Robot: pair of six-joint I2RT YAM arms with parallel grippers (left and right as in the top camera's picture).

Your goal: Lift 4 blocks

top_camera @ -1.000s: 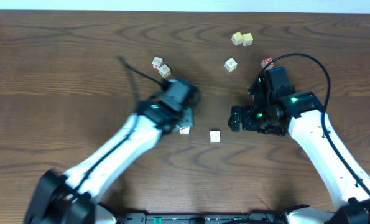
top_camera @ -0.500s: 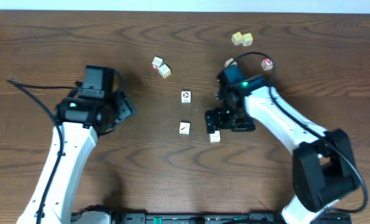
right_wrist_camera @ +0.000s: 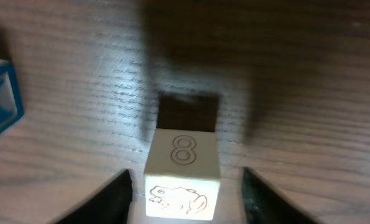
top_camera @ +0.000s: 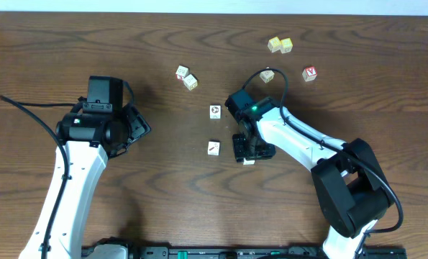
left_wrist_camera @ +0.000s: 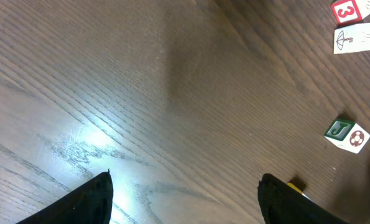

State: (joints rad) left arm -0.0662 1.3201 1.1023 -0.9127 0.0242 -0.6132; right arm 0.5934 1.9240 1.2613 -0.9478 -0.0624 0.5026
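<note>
The right gripper [right_wrist_camera: 186, 194] stands part open astride a block [right_wrist_camera: 183, 163], which sits squarely between its jaws with a gap on each side, ungripped, mid-table [top_camera: 70, 43] toward the front edge. Just left lies the slash block [top_camera: 213, 147], with the ring block [top_camera: 215, 111] beyond. The left gripper [left_wrist_camera: 186, 193], wide open and empty, hangs well apart.

The right tool [top_camera: 247, 154] hides most of one block [top_camera: 249, 162].

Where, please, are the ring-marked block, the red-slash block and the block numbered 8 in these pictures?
Ring-marked block [top_camera: 215, 111]: overhead view, middle of its top face.
Red-slash block [top_camera: 213, 147]: overhead view, middle of its top face.
Block numbered 8 [right_wrist_camera: 183, 168]: right wrist view, lower part of its 8 face.
</note>
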